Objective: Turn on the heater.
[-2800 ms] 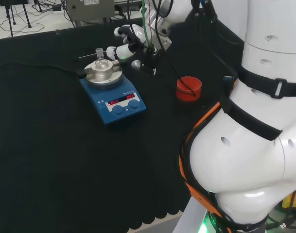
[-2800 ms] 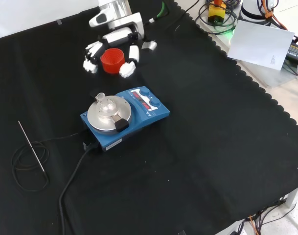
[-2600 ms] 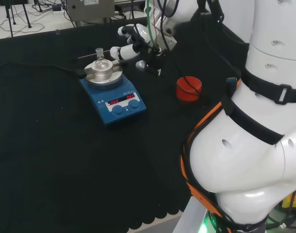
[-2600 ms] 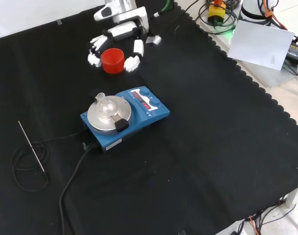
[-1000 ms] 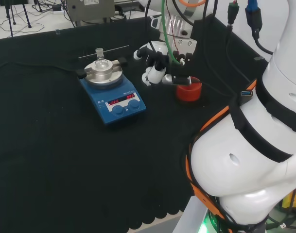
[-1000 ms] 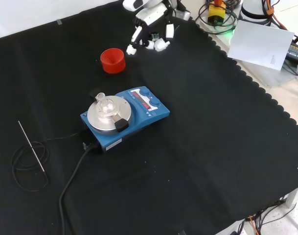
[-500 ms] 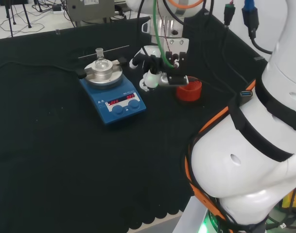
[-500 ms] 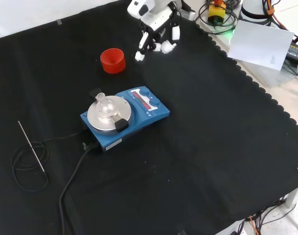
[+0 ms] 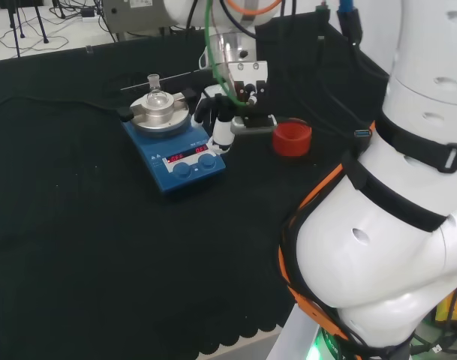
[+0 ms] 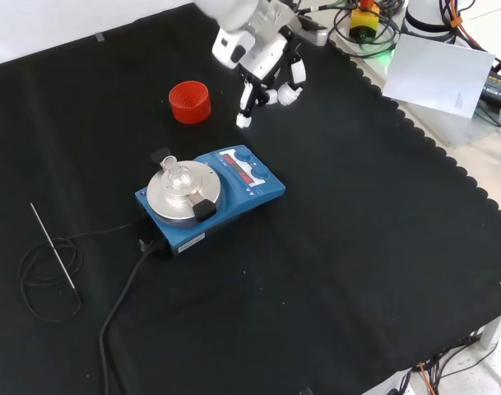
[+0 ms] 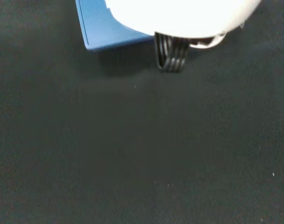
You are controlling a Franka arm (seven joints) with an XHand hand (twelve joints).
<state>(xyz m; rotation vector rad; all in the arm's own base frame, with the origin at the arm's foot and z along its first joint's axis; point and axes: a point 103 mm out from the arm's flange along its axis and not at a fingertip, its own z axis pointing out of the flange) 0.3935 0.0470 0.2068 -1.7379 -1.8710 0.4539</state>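
Head view had the black and white hand at upper centre, fingers loosely bent and grasping nothing, one fingertip just beside the right edge of the blue heater with its round metal plate. Right of the hand stood a red ribbed ring on the black cloth.

red ribbed ring standing on black cloth, thin metal rod lying across a coil of black cable near front view's left edge, white sheet on the surface past the cloth's scalloped edge
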